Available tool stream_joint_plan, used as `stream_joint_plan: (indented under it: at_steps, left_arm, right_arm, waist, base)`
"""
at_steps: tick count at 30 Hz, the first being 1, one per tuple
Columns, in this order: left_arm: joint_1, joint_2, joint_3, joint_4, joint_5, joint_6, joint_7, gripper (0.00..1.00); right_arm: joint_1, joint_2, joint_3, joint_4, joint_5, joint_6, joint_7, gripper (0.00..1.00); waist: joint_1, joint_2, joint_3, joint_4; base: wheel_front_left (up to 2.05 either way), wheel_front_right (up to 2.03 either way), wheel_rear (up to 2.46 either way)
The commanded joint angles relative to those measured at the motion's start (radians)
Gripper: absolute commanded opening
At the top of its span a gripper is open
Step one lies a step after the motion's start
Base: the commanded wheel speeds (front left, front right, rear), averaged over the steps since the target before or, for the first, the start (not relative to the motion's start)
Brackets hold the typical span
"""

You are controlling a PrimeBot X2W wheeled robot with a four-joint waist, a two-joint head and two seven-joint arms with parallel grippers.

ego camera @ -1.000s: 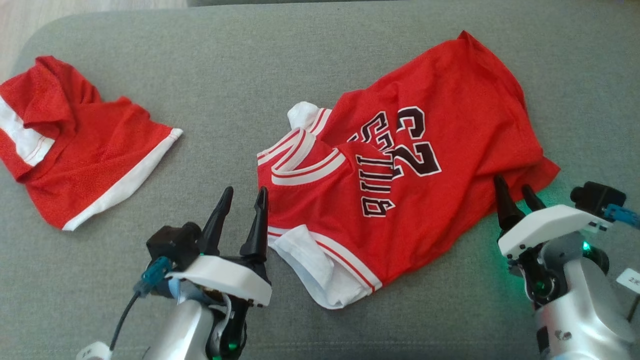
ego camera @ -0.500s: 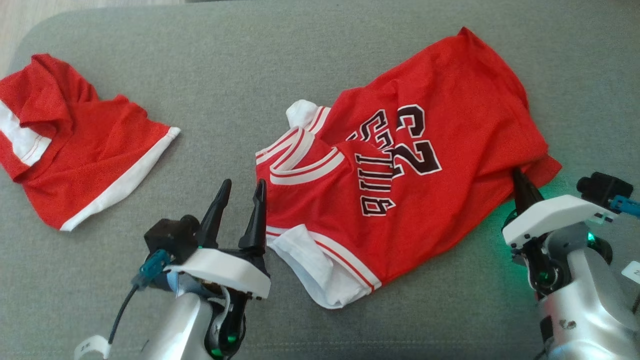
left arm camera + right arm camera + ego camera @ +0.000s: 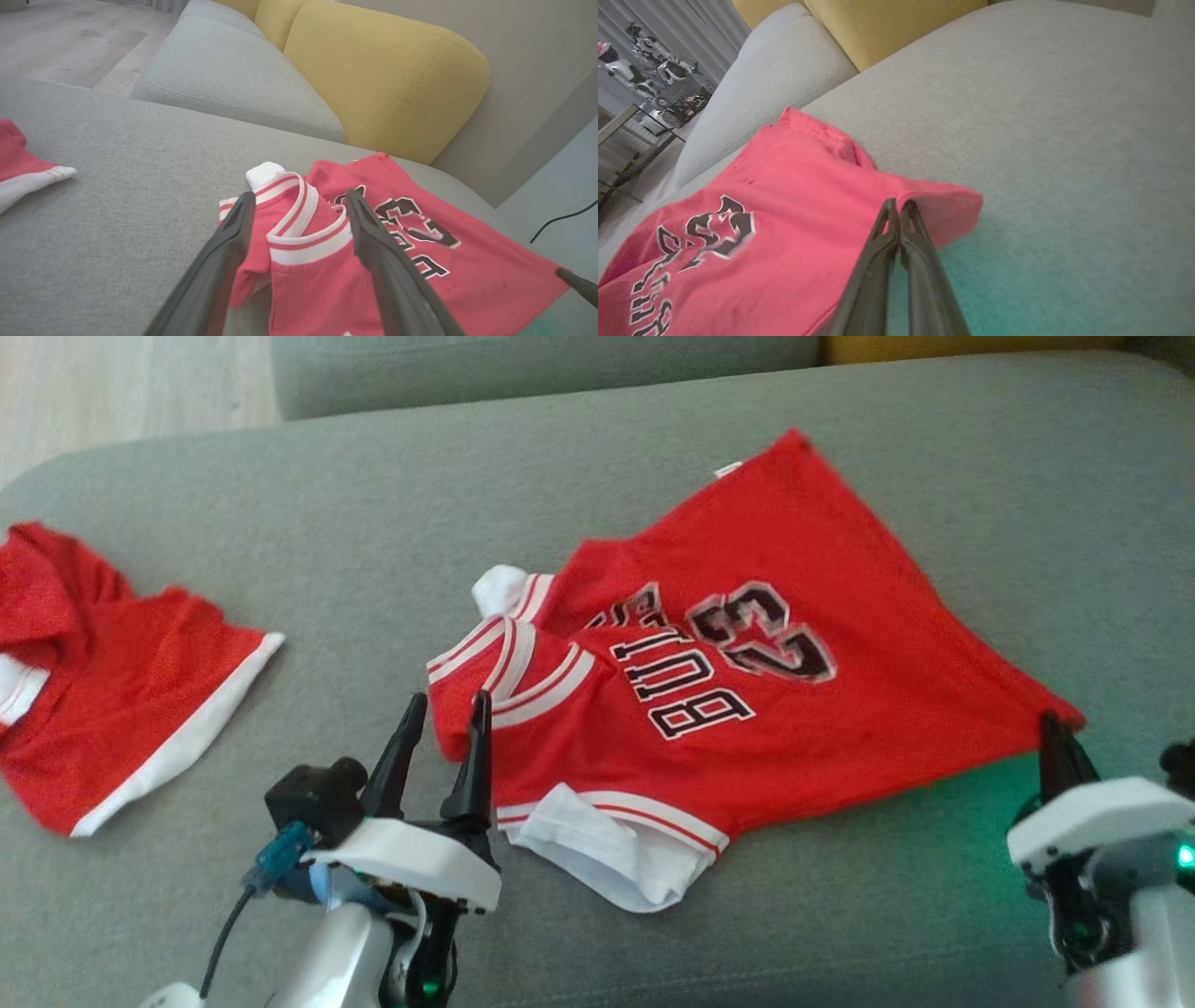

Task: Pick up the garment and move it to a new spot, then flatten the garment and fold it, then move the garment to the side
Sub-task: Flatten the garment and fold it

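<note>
The right gripper (image 3: 896, 207) pinches a corner of the red Bulls jersey (image 3: 822, 737) at its fingertips. The left gripper (image 3: 299, 200) gapes open, the striped collar (image 3: 310, 240) between its fingers.

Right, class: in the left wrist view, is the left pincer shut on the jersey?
No, the left pincer stands open, fingers wide apart, the jersey's striped trim seen between them.

A wide grey sofa seat (image 3: 373, 523) is shown. Red shorts (image 3: 121, 709) with white trim are laid on the seat's left part. A grey cushion (image 3: 233, 79) and a yellow cushion (image 3: 387, 84) are set behind the seat. A wooden floor (image 3: 60, 42) is seen beyond it.
</note>
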Motion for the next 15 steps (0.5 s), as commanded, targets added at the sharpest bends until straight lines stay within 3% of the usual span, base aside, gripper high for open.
stream_joint_plan:
  at_steps: [1,6,7,8,9,15]
  left_arm:
    - [-0.018,0.007,0.038,-0.033,-0.004,0.005,-0.006,1.00]
    - [-0.011,0.007,0.035,-0.034,-0.009,0.007,-0.006,1.00]
    - [-0.013,0.007,0.034,-0.034,-0.009,0.007,-0.006,1.00]
    - [-0.014,0.007,0.034,-0.033,-0.008,0.006,-0.006,1.00]
    - [-0.015,0.007,0.034,-0.032,-0.008,0.006,-0.006,1.00]
    - [-0.008,0.007,0.034,-0.026,-0.007,0.001,-0.006,1.00]
  right_arm:
    - [-0.004,0.000,0.014,-0.052,-0.009,-0.001,0.008,0.00]
    - [0.087,0.003,0.024,-0.109,0.039,-0.001,0.050,0.00]
    - [0.102,0.003,0.026,-0.109,0.041,-0.001,0.052,0.24]
    - [0.115,0.003,0.026,-0.105,0.036,-0.001,0.054,0.87]
    - [0.125,0.003,0.023,-0.098,0.032,-0.001,0.058,1.00]
    - [0.137,0.004,0.001,-0.092,-0.002,-0.001,0.037,1.00]
  waist:
    - [0.0000,0.0000,-0.017,-0.022]
    - [0.0000,0.0000,-0.027,-0.047]
    - [0.0000,0.0000,-0.027,-0.049]
    - [0.0000,0.0000,-0.027,-0.051]
    - [0.0000,0.0000,-0.027,-0.052]
    - [0.0000,0.0000,-0.038,-0.051]
  base:
    - [0.00,0.00,0.00]
    - [0.00,0.00,0.00]
    - [0.00,0.00,0.00]
    - [0.00,0.00,0.00]
    - [0.00,0.00,0.00]
    - [0.00,0.00,0.00]
